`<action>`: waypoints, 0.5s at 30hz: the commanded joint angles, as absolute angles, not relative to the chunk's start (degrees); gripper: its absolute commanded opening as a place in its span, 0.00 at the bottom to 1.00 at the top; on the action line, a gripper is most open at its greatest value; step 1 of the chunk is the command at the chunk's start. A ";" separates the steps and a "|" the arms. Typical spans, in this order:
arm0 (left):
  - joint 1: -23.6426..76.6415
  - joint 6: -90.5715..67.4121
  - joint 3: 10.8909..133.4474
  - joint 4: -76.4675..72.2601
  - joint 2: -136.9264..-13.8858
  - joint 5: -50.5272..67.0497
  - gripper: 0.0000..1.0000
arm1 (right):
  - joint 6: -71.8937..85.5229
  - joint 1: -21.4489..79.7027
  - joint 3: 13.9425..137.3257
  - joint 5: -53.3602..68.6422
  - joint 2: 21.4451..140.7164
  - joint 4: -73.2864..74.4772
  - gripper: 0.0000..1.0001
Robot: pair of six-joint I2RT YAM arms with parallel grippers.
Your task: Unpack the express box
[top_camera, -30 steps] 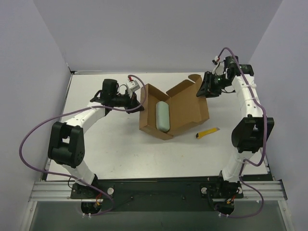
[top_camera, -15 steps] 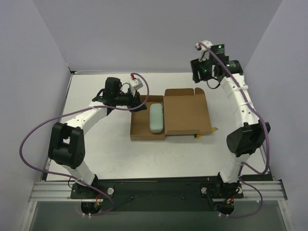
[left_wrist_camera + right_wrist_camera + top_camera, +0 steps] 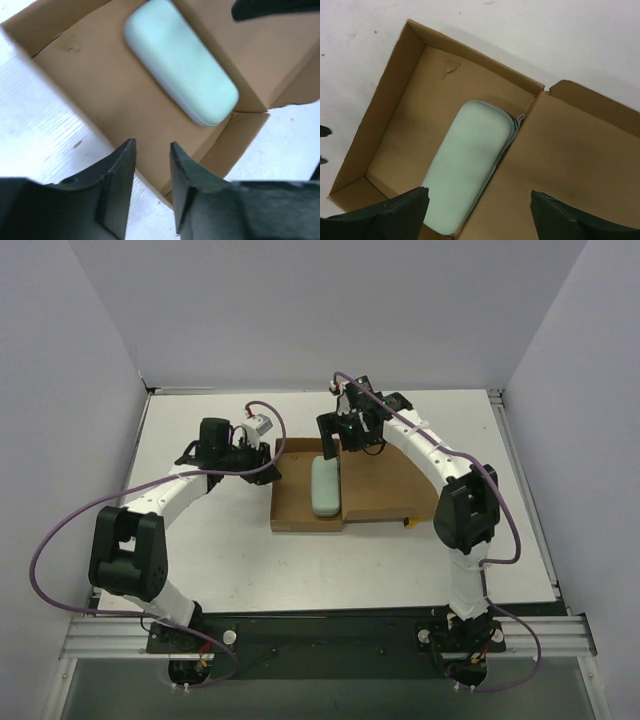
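The express box (image 3: 292,498) lies open near the centre of the white desk (image 3: 200,550). Its tray is on the 9 o'clock side and its hinged lid is folded out flat toward 3 o'clock. A pale green rounded case (image 3: 325,487) rests inside the tray against the 3 o'clock wall, next to the lid hinge, with its long axis running from 12 to 6 o'clock. The remaining tray floor toward 9 o'clock is bare cardboard. The left hand (image 3: 272,468) is at the tray's 9 o'clock wall. The left wrist view shows this hand (image 3: 152,165) with its fingers (image 3: 117,185) a narrow gap apart and nothing between them, poised over the box (image 3: 100,90) wall with the case (image 3: 182,75) beyond. The right hand (image 3: 332,450) is over the 12 o'clock end of the case. The right wrist view shows this hand (image 3: 477,196) with its fingers (image 3: 395,215) spread wide and holding nothing, above the case (image 3: 470,150) and the box (image 3: 405,135). Whether either hand touches the cardboard cannot be determined. One end of a yellow utility knife (image 3: 411,522) protrudes at the lid's 5 o'clock corner; the rest is hidden.
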State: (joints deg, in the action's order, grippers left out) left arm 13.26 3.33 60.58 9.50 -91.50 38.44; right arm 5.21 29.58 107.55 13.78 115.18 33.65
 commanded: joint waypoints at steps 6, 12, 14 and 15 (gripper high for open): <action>11.51 -3.69 48.88 6.15 -83.06 28.30 0.52 | 13.36 31.90 108.81 18.72 122.96 35.33 0.85; 12.65 -3.34 45.71 4.49 -83.23 29.97 0.53 | 14.24 32.34 109.07 16.35 125.68 36.21 0.86; 13.18 -3.60 45.44 4.13 -83.67 30.93 0.53 | 13.71 32.96 108.98 16.00 126.56 36.30 0.86; 13.18 -3.86 45.53 4.13 -83.85 31.29 0.53 | 13.62 33.31 109.16 15.56 126.91 36.30 0.86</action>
State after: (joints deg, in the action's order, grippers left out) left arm 12.34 -2.76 45.36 7.86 -85.08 30.00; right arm 12.64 32.14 107.87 16.71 124.36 34.09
